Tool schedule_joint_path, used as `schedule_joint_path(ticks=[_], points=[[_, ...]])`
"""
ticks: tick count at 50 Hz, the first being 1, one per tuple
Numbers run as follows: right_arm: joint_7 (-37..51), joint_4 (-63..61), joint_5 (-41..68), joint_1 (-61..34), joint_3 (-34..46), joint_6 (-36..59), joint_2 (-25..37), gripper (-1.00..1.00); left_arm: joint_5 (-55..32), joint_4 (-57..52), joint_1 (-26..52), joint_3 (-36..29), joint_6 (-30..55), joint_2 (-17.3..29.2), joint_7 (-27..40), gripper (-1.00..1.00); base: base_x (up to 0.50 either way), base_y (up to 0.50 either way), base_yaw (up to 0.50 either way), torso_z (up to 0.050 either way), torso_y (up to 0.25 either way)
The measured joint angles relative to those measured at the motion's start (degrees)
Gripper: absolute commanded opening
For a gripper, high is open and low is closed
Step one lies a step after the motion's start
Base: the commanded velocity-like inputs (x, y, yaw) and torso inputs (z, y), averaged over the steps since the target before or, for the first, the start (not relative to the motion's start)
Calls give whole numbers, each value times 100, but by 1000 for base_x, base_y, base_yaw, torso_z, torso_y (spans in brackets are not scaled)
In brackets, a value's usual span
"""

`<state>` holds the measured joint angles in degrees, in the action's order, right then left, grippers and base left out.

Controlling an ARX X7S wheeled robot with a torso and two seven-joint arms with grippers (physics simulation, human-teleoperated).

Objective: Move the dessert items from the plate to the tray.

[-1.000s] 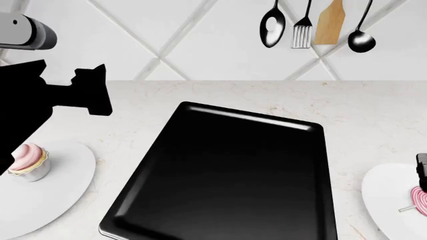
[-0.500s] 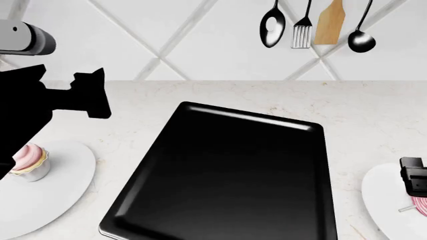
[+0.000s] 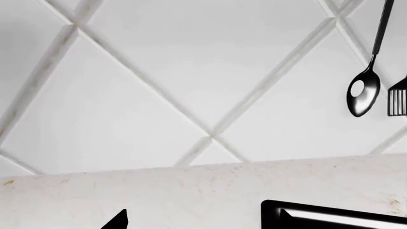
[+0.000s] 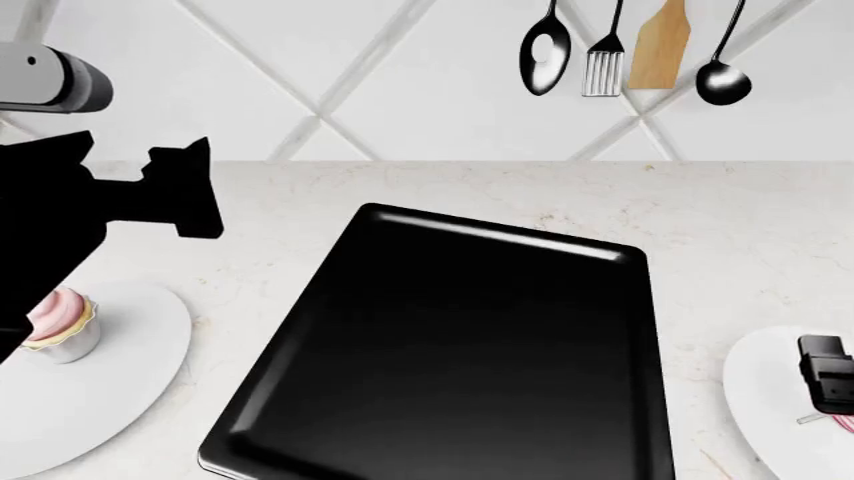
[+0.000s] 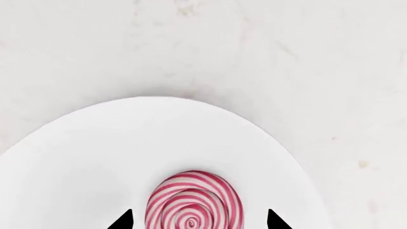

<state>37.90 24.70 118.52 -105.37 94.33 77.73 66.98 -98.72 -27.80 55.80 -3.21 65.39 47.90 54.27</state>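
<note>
Right wrist view: the right gripper [image 5: 197, 220] hangs spread wide, one fingertip [image 5: 122, 220] at each side of the lollipop [image 5: 194, 202], which lies flat on a white plate [image 5: 95, 152] and is not yet gripped. The candy disc looks light, hard and brittle, its glossy face likely slippery; lying flat it offers little height, so I judge its rim edges, across the disc, the best hold, or else the thin stick, which only the head view shows. In the head view the left gripper [image 4: 180, 190] is a dark shape above the far left worktop [image 4: 747, 220]; whether it is wide or narrow I cannot tell. The cupcake [image 4: 56, 322] sits on the left plate [image 4: 120, 380]; soft frosting, so take it by the wrapper. The tray [image 4: 454, 360] lies bare between the plates. Against half a second ago, the right gripper covers more of the lollipop; the left arm hides slightly more of the cupcake.
</note>
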Motion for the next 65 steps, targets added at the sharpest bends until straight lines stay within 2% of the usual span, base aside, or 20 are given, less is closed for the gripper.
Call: schedule_joint_path(ticks=[12,13,32,44,54,65], points=[[-63,-104,-61,87,28,-115,38,100,33,-16,-58,-15,-53,21,-25,100,0,0,0,0,0],[-67,-111,-66,85,33,-120,39,-100,34,-18,-64,-14,-58,25,-27,100,0,0,0,0,0],[48,-82,-5,-204,-42,85,26,-100,84,-37,-129,-29,-136,71,-58,100,0,0,0,0,0],[220,163,23,-1089,-132,697,-90,-100,122,-11,-92,-79,-156,77,-105,100,0,0,0,0,0],[-71,284,-119,-1913,-63,973,-496,-100,76,8,22,-180,-152,44,-48,100,0,0,0,0,0],[-623,154,-256,-2239,-52,959,-1108,-100,29,6,91,-244,-164,44,-3,100,0,0,0,0,0]])
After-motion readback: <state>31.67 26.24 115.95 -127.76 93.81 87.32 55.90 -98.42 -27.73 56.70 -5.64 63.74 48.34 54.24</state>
